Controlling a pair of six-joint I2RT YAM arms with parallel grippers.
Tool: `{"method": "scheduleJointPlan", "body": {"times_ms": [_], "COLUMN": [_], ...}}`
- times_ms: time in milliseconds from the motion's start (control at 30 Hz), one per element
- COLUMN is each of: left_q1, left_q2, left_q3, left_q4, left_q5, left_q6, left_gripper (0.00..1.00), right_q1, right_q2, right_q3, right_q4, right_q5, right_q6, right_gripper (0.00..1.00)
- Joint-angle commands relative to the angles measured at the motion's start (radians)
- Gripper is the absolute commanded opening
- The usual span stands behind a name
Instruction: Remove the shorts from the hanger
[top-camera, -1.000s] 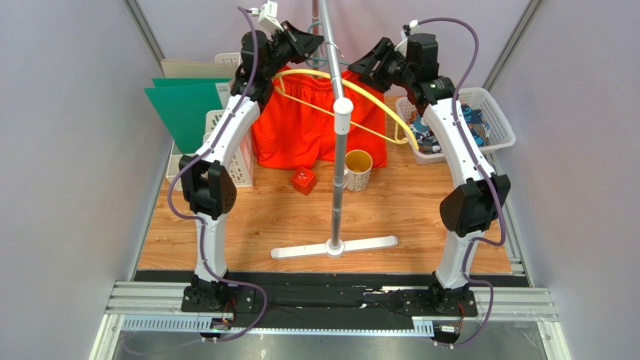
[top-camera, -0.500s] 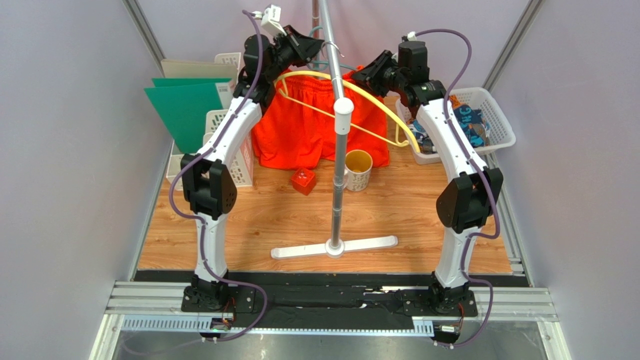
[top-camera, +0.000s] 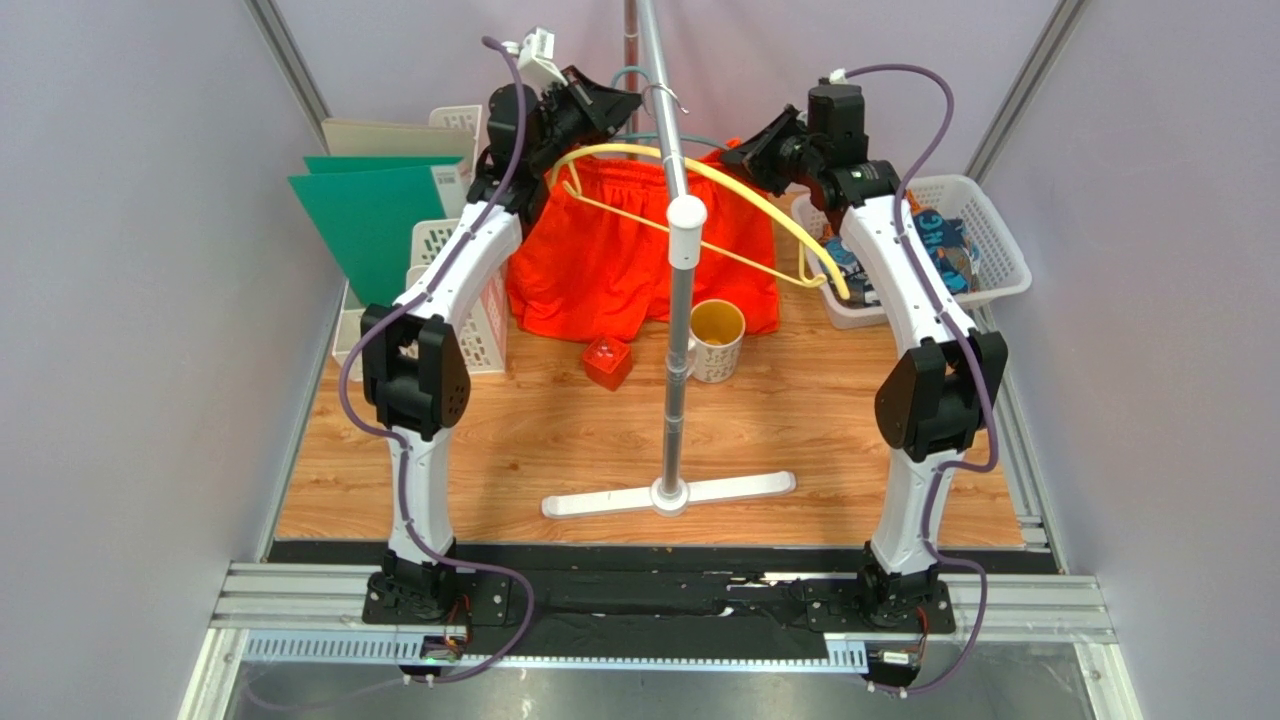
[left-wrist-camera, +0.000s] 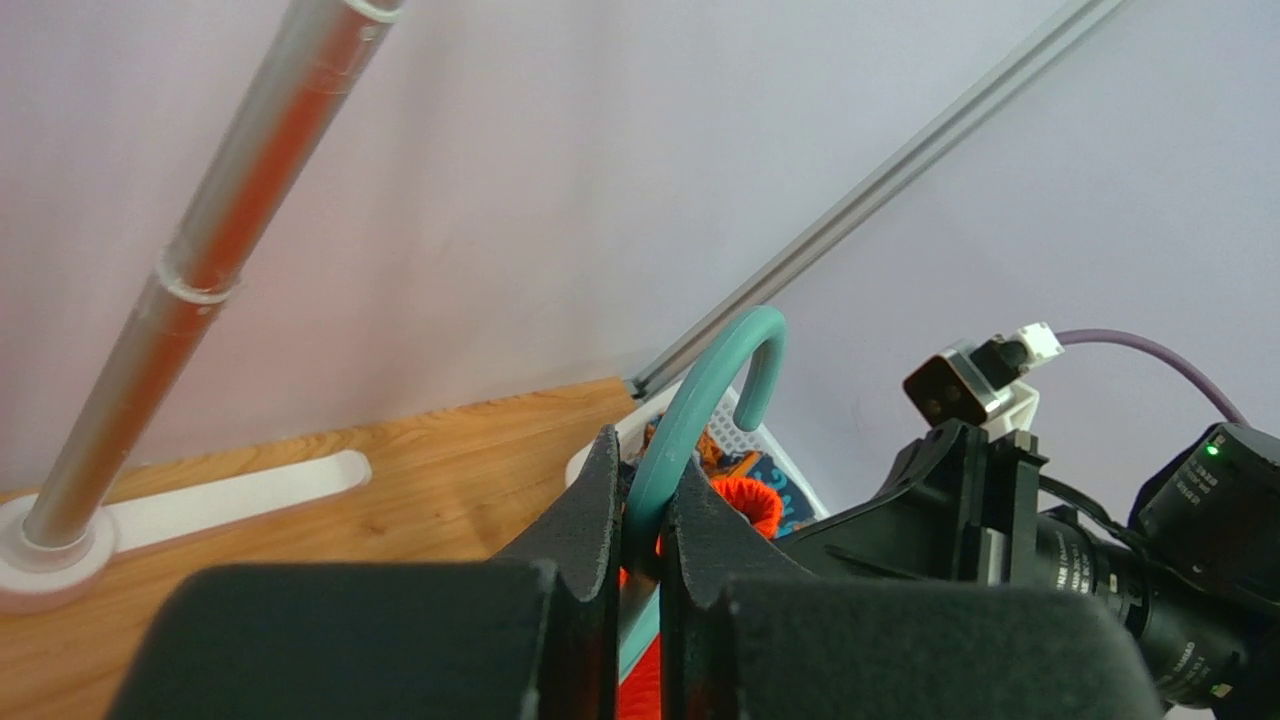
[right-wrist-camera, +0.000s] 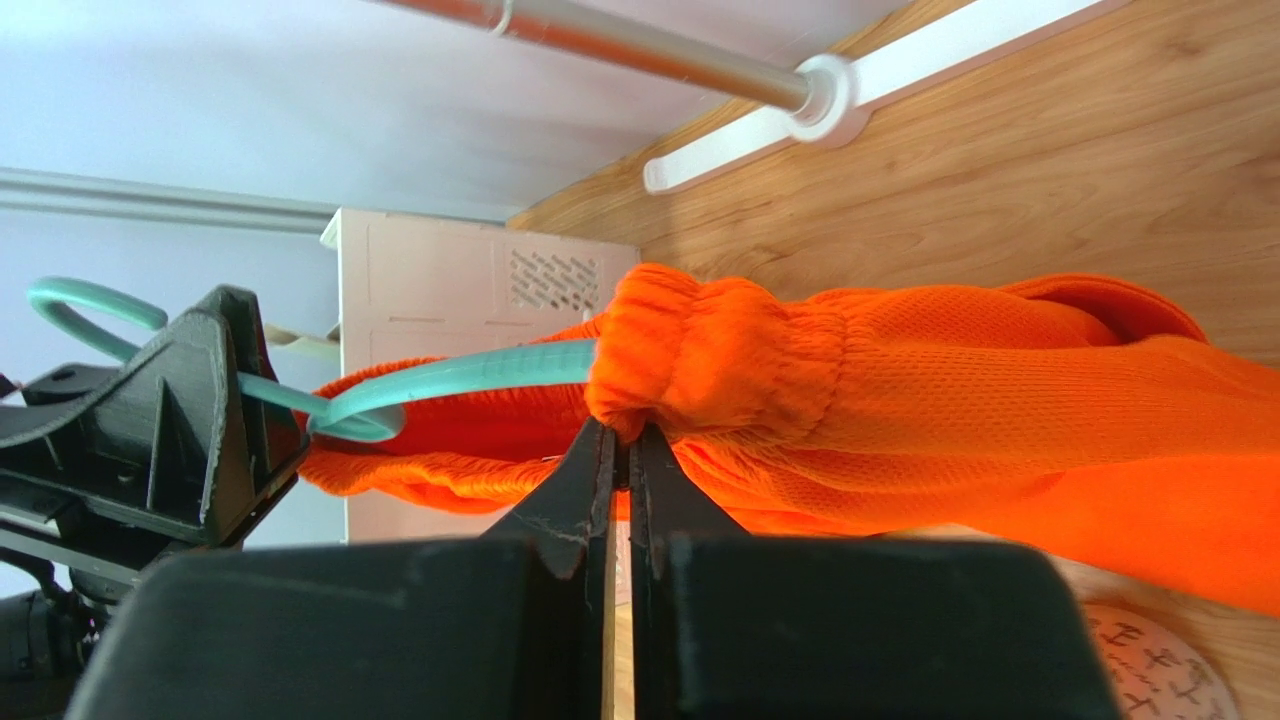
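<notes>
LEFT: left fingers (left-wrist-camera: 616, 468) clamped on teal hanger (left-wrist-camera: 706, 387) below its hook | RIGHT: arm swung in over the last second, right fingers (right-wrist-camera: 601, 450) now pinched shut on waistband of orange shorts (right-wrist-camera: 932, 390) | LOCATION: orange shorts hang on the hanger above tabletop (top-camera: 526, 435); printed pair (top-camera: 932, 240) in basket (top-camera: 1004, 263) | ASSESSMENT: grip secured, slide-off pending.

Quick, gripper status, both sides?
Left gripper: closed on the teal hanger neck.
Right gripper: closed on the orange shorts waistband.
</notes>
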Motion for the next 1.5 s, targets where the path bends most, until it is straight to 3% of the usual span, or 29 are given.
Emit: {"method": "scheduleJointPlan", "body": {"times_ms": [0, 467, 833, 933, 1100, 1133, 1167, 1267, 1467], "left_q1": [0.020, 0.065, 0.077, 0.080, 0.080, 0.080, 0.080, 0.088, 0.091], "left_q2": [-0.110, -0.053, -0.036, -0.027, 0.016, 0.017, 0.021, 0.050, 0.111], "left_q3": [0.000, 0.054, 0.090, 0.110, 0.176, 0.176, 0.176, 0.205, 0.307], "left_q4": [0.123, 0.207, 0.143, 0.129, 0.092, 0.095, 0.096, 0.080, 0.020], "left_q5": [-0.025, -0.092, -0.075, -0.068, -0.046, -0.046, -0.043, -0.010, 0.087], "left_q6": [-0.006, -0.166, -0.119, -0.111, -0.132, -0.135, -0.141, -0.166, -0.148], "left_gripper": [0.00, 0.00, 0.00, 0.00, 0.00, 0.00, 0.00, 0.00, 0.00], "right_q1": [-0.058, -0.076, -0.128, -0.136, -0.107, -0.107, -0.111, -0.148, -0.211], "right_q2": [0.010, -0.001, -0.010, 0.035, 0.115, 0.126, 0.140, 0.145, 0.103], "right_q3": [-0.002, -0.168, -0.231, -0.175, -0.099, -0.088, -0.081, -0.079, -0.097], "right_q4": [0.008, 0.143, 0.183, 0.203, 0.292, 0.299, 0.304, 0.322, 0.445], "right_q5": [0.055, 0.020, 0.080, 0.014, -0.238, -0.265, -0.309, -0.360, -0.425], "right_q6": [-0.036, 0.068, 0.100, 0.073, 0.031, 0.034, 0.042, 0.068, 0.069], "right_gripper": [0.00, 0.00, 0.00, 0.00, 0.00, 0.03, 0.21, 0.44, 0.67]}}
